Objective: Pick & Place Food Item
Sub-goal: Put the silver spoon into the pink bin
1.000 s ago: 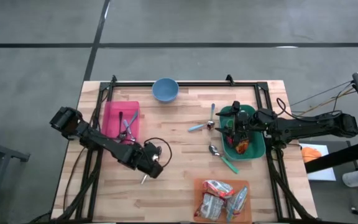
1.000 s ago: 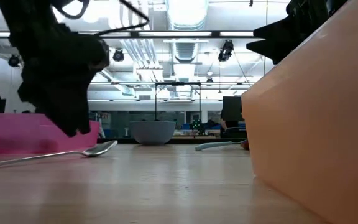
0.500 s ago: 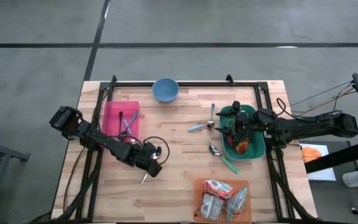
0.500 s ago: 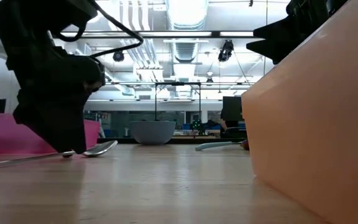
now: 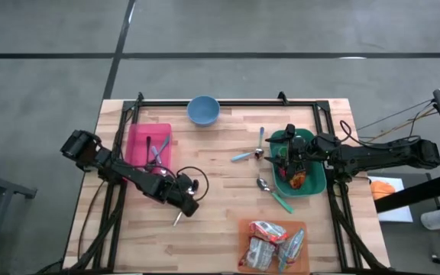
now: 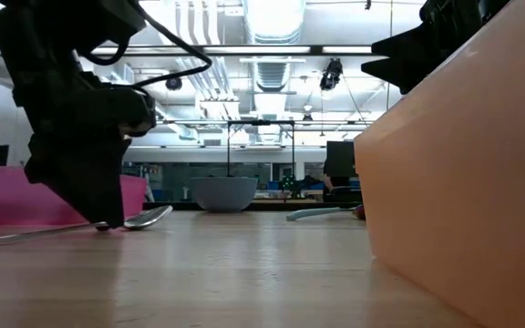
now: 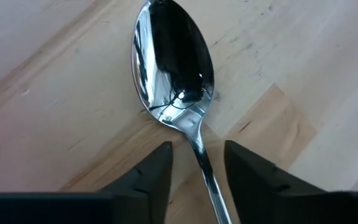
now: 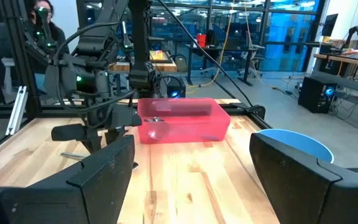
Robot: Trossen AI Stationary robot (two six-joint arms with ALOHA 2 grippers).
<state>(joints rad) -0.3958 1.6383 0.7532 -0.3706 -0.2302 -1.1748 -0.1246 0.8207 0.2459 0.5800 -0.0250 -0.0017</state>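
A metal spoon (image 7: 174, 68) lies flat on the wooden table, bowl up. My left gripper (image 7: 197, 152) points down over it near the table's front left (image 5: 183, 205), open, one finger on each side of the handle's neck (image 7: 199, 146), with a gap on both sides. In the low view its fingertips (image 6: 108, 221) reach down to the tabletop just behind the spoon's bowl (image 6: 147, 218). My right gripper (image 5: 283, 159) hangs level and open over the green bowl (image 5: 312, 187) at the right, which holds an orange-red food piece (image 5: 299, 179). Snack packets (image 5: 270, 244) lie in an orange tray.
A pink bin (image 5: 150, 147) with utensils stands at the left, and a blue bowl (image 5: 203, 110) at the far edge. Loose spoons (image 5: 247, 155) and a green-handled one (image 5: 275, 196) lie beside the green bowl. The orange tray (image 5: 242, 229) sits at the front right.
My left gripper has come down onto the spoon near the front left, tipping a little steeper, until its fingertips reach the tabletop on either side of the handle. The spoon has not moved. My right arm has kept still.
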